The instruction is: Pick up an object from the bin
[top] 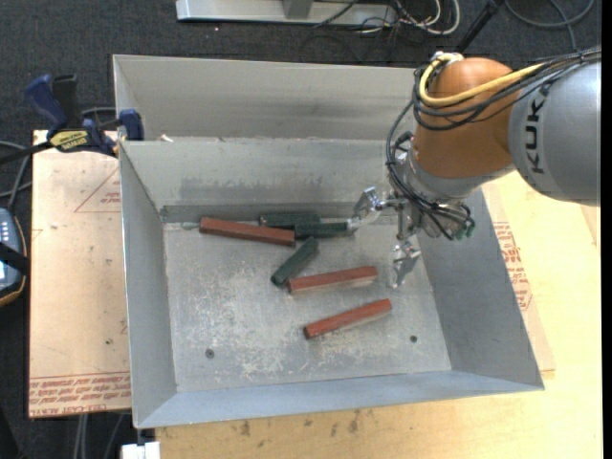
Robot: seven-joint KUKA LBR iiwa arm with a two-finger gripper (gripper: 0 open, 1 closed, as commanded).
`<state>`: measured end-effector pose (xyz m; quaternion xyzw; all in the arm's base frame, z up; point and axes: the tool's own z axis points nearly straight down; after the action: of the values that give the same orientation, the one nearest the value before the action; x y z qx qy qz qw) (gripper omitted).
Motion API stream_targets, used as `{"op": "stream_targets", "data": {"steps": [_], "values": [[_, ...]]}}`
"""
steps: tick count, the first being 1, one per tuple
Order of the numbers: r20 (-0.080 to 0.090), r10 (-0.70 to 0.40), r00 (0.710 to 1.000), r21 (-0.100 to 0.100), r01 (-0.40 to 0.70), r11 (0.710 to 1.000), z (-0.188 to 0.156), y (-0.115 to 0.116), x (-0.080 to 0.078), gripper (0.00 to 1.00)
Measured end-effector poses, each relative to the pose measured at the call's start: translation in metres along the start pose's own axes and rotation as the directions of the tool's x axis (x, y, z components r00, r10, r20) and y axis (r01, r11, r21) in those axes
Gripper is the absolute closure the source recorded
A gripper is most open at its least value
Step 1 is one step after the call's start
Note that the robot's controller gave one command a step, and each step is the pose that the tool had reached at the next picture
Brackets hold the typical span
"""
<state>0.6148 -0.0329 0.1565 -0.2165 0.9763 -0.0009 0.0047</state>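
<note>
My gripper (384, 234) hangs over the right half of the bin floor, open, with nothing between its fingers. One fingertip (364, 206) is close to the right end of a dark green bar (308, 225) that lies along the back of the floor. The other fingertip (403, 264) is just right of a red-brown bar (333, 279) in the middle of the bin. A second red-brown bar (347, 318) lies slanted a little nearer the front. A short dark green bar (295, 262) leans against the left end of the middle red-brown bar.
A longer red-brown bar (247, 230) lies at the back left of the floor, its end against the dark green one. The arm with its orange cover and cables reaches in over the bin's right wall.
</note>
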Motion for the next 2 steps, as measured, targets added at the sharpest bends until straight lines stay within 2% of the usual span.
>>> {"op": "stream_targets", "data": {"steps": [1,2], "values": [[-0.002,-0.079,0.997,-0.004,0.079,0.997,0.0734,0.0415,-0.0141,1.0],[-0.002,-0.079,0.997,-0.004,0.079,0.997,0.0734,0.0415,-0.0141,1.0]]}}
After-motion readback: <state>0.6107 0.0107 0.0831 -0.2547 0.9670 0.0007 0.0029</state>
